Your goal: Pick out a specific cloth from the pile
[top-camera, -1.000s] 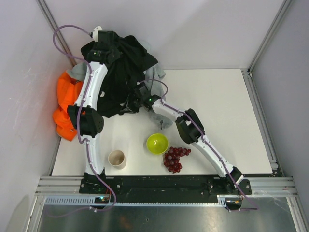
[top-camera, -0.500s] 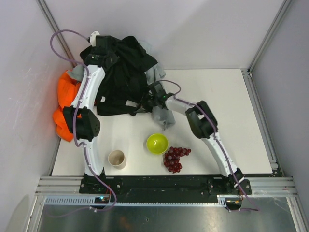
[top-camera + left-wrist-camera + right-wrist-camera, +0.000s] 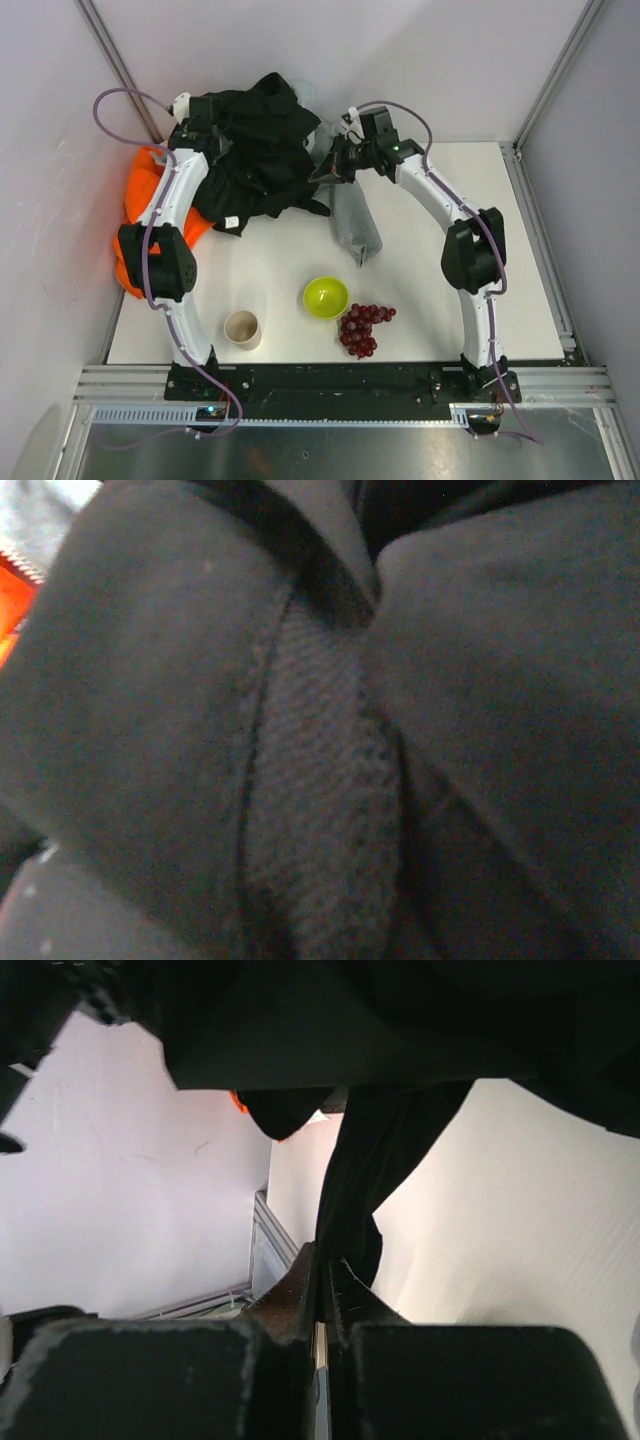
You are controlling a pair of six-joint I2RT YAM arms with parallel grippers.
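The pile (image 3: 140, 205) of orange, grey and black garments fills the back left corner. My left gripper (image 3: 205, 128) is buried in a thick black garment (image 3: 255, 150) with a small white label (image 3: 230, 222). That ribbed black fabric (image 3: 320, 780) fills the left wrist view and hides the fingers. My right gripper (image 3: 332, 168) (image 3: 325, 1260) is shut on a strip of thin plain black fabric, the cloth (image 3: 350, 1180), at the black mass's right edge. In the top view the cloth merges with the other black garment.
A light grey garment (image 3: 355, 220) lies stretched on the white table (image 3: 431, 256) below my right gripper. A green bowl (image 3: 326, 296), dark red grapes (image 3: 365, 328) and a beige cup (image 3: 242, 328) stand near the front. Walls close in at left and back.
My right arm swung from mid-table toward the back and its jaws closed on black fabric. My left arm lowered the black garment slightly toward the front left, and more of the grey garment came into view.
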